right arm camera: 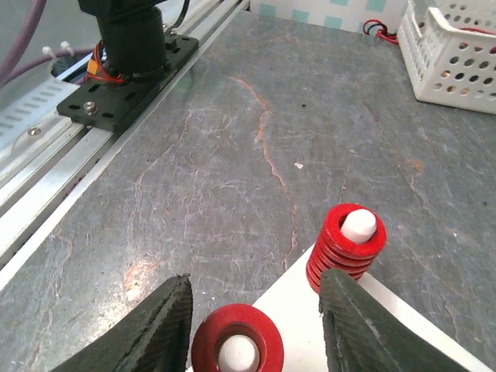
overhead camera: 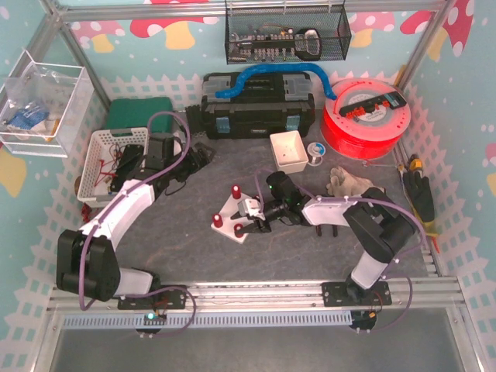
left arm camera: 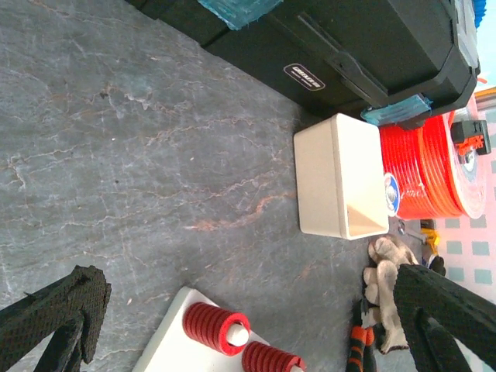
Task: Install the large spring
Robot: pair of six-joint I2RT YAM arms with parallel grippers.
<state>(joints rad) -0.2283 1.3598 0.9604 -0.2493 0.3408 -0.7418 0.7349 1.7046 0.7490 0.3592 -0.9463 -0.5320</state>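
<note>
Large spring (right arm camera: 236, 318): red coil, seen end-on at the bottom edge of my right wrist view. It is ringed around a white peg on the white base plate (right arm camera: 411, 325). How far down the peg it sits, I cannot tell.
Right gripper (right arm camera: 254, 277): mine, low over the near end of the plate, with one finger (right arm camera: 155, 333) on each side of the coil.
Right jaws: parted to a middling width. One pad is just beside the coil and a clear gap shows at the other, so they are not clamped on it.
Second spring (right arm camera: 346, 252): slimmer red coil, upright on its own peg on the same plate. The peg's white tip shows at the top, just beyond my right fingers.
Left gripper (left arm camera: 252, 279): mine, over the bare table (overhead camera: 310, 256) behind and to the left of the plate, holding nothing.
Left jaws: wide, with the pads at opposite edges of the wrist view.
White box (left arm camera: 341, 178): open-topped, on the table in front of the toolbox.
Black toolbox (left arm camera: 349, 54): at the back of the table, with blue latches.
Red filament spool (left arm camera: 426, 170): just beside the white box.
Gloves (left arm camera: 384, 271): pale and crumpled, near the spool.
White basket (right arm camera: 449, 54): perforated, at the table's left side, well apart from the plate.
</note>
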